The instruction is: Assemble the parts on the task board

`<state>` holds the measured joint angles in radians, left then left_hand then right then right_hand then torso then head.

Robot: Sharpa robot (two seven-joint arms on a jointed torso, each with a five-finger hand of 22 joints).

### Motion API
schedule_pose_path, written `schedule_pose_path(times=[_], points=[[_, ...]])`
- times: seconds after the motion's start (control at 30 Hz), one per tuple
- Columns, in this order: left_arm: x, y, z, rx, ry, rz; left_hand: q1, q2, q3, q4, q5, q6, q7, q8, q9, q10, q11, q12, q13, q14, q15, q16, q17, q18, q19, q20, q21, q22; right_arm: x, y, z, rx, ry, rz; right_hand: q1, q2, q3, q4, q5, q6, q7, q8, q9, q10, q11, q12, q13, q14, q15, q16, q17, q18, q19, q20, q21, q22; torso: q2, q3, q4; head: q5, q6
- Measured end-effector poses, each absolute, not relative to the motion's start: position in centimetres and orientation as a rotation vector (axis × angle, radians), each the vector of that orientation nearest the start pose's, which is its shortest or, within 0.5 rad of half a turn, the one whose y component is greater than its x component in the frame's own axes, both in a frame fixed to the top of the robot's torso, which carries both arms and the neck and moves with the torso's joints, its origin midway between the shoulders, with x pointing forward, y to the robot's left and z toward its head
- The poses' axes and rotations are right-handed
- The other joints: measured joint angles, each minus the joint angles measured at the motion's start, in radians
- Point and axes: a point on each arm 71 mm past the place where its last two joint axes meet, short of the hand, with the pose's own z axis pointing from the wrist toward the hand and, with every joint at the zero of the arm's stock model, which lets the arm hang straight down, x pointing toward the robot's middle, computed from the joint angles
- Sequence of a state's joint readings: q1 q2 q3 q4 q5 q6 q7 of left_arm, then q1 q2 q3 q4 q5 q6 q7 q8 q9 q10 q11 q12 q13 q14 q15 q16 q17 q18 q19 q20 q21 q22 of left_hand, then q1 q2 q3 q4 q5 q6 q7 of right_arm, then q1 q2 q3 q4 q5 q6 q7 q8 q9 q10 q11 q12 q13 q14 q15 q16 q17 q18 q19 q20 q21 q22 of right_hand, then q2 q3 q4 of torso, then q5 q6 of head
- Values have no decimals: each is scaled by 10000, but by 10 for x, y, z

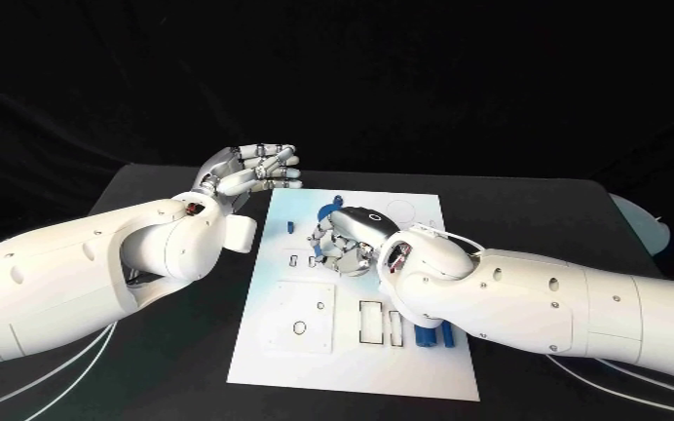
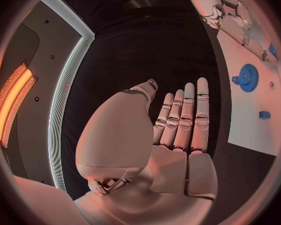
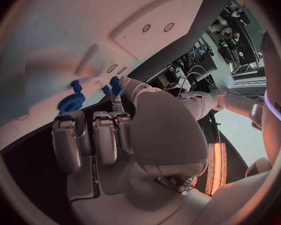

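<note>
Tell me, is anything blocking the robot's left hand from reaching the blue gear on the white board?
Nothing visible blocks it. The left hand hangs over bare black table beside the task board, and the blue gear lies uncovered on it.

white task board (image 1: 295, 343) lies flat (blue gear (image 2: 247, 76) near its far end).

Task board (image 1: 422, 363) mid-table; right hand (image 1: 344, 244) over it; left hand (image 1: 253, 172) beside board's far-left corner.

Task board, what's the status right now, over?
Left hand empty, beside task board. Right hand pinches small blue part above it. Blue gear lies on board; nothing blocking.
</note>
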<state>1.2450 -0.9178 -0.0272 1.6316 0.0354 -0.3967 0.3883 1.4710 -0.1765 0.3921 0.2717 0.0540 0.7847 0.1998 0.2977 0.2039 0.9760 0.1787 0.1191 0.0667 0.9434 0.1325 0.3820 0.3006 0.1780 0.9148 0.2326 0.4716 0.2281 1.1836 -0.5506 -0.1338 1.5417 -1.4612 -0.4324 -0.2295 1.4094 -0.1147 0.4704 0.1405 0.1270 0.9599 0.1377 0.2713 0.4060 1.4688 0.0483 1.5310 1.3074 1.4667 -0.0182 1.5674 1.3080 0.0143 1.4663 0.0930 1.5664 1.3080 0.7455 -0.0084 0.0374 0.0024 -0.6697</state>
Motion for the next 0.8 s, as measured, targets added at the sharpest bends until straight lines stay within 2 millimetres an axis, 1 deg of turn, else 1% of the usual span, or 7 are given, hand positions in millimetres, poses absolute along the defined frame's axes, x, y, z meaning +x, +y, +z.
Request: schedule_pose_path(times=[0.2,0.63,0.67,0.8], points=[[480,220,-146,-11365,13436,-15285,0,0,0,0,0,0,0,0,0,0,0,0,0,0,0,0,0,0,0,0,0,-1,443,-52,-217,-2331,16769,8277,-120,-14,-1,0,28,0,0,0,0,0,0,0,0,0,0,0,-1,0,0,0,0,-1,1,13,-1,21,-46],[480,220,-146,-11366,13440,-15283,0,0,0,0,0,0,0,0,0,0,0,0,0,0,0,0,-1,0,0,0,-1,-2,445,-53,-222,-2513,16880,7958,-125,-18,-2,0,28,-4,-4,0,0,-30,-29,0,0,-1,1,0,-3,-1,0,1,0,-2,-2,13,0,28,-71],[480,220,-146,-11366,13441,-15283,0,0,0,0,0,0,0,0,0,0,0,0,0,0,0,0,-2,0,0,0,-1,-2,446,-53,-223,-2520,16879,7948,-175,-69,-2,0,28,-4,-4,0,0,-30,-29,0,-1,-1,1,0,-3,0,0,1,0,-2,-3,12,4,28,-71],[480,220,-146,-11367,13444,-15284,0,0,0,0,0,0,0,0,0,0,0,0,0,0,0,0,-2,0,0,0,-1,-2,446,-53,-223,-2547,16882,7906,-199,-91,-3,0,28,-4,-4,0,1,-30,-29,0,-1,-1,1,0,-3,-1,0,1,0,-3,-6,11,8,24,-80]])
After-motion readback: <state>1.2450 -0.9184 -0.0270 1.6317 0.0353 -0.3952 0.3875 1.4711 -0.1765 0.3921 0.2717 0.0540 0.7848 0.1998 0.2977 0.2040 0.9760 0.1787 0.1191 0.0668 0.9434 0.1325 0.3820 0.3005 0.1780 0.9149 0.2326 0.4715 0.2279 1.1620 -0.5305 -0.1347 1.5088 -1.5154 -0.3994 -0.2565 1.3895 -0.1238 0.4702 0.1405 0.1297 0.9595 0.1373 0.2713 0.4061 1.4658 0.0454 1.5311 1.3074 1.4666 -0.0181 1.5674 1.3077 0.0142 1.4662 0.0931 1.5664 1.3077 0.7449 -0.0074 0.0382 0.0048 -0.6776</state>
